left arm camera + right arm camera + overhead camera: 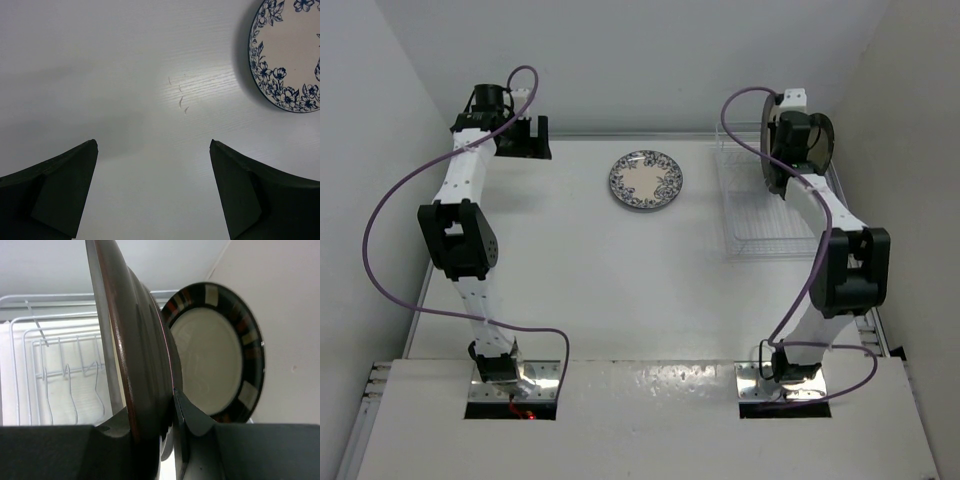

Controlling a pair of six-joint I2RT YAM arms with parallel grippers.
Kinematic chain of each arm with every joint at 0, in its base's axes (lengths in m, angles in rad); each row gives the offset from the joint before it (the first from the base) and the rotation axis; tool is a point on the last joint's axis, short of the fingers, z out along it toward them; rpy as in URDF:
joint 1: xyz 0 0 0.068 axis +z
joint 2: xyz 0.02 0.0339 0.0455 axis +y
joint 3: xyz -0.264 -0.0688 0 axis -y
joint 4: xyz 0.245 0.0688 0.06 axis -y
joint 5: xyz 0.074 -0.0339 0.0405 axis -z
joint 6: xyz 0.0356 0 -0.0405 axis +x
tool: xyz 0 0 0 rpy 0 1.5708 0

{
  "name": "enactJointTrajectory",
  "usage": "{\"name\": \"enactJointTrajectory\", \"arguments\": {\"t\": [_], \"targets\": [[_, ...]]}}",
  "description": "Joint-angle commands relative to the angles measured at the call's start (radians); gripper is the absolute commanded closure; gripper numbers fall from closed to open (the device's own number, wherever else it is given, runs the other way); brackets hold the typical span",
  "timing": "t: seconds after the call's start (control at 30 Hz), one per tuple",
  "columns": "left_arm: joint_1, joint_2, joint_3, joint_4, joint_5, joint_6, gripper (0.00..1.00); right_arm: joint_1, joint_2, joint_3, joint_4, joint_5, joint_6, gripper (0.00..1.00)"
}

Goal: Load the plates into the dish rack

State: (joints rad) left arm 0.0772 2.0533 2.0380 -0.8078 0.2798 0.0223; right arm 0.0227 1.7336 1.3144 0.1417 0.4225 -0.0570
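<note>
Plate [140, 340]: glossy, dark metallic rim, edge-on in right pincer [150, 427].

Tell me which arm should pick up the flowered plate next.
Left. The left gripper is open and empty near the flowered plate, while the right gripper is shut on a grey-rimmed plate at the dish rack.

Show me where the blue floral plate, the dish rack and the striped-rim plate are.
blue floral plate [646, 181]: top external view, its centre.
dish rack [761, 228]: top external view, bare wire floor.
striped-rim plate [210, 362]: right wrist view, cream centre.
</note>
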Motion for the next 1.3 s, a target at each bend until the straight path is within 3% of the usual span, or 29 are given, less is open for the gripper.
{"name": "enactJointTrajectory", "arguments": {"t": [0.0, 0.57, 0.67, 0.7, 0.77, 0.8, 0.93, 1.03, 1.27], "targets": [[-0.007, -0.05, -0.002, 0.007, 0.002, 0.01, 0.01, 0.013, -0.009, 0.017, 0.213, 0.029, 0.034, 1.0], [-0.007, -0.059, -0.021, 0.007, 0.002, 0.019, 0.01, 0.06, 0.078, -0.047, 0.222, 0.082, 0.134, 1.0], [-0.007, -0.059, -0.021, 0.007, 0.002, 0.019, 0.01, 0.062, 0.087, -0.04, 0.194, 0.091, 0.14, 0.86], [-0.007, -0.059, -0.021, 0.007, 0.002, 0.019, 0.01, 0.057, 0.084, -0.037, 0.191, 0.093, 0.141, 0.75], [-0.007, -0.059, -0.021, 0.007, 0.002, 0.019, 0.01, 0.062, 0.072, -0.037, 0.19, 0.101, 0.141, 0.63], [-0.007, -0.059, -0.021, 0.007, 0.002, 0.019, 0.01, 0.059, 0.066, -0.037, 0.188, 0.104, 0.135, 0.51], [-0.007, -0.059, -0.021, 0.007, 0.012, 0.019, 0.01, 0.062, 0.032, -0.034, 0.19, 0.096, 0.114, 0.34], [-0.007, -0.059, -0.021, 0.007, 0.012, 0.019, 0.01, 0.062, 0.003, -0.03, 0.191, 0.096, 0.086, 0.27], [-0.007, -0.05, -0.021, 0.007, 0.021, 0.019, 0.01, 0.071, -0.08, -0.018, 0.154, 0.093, 0.03, 0.22]]}}
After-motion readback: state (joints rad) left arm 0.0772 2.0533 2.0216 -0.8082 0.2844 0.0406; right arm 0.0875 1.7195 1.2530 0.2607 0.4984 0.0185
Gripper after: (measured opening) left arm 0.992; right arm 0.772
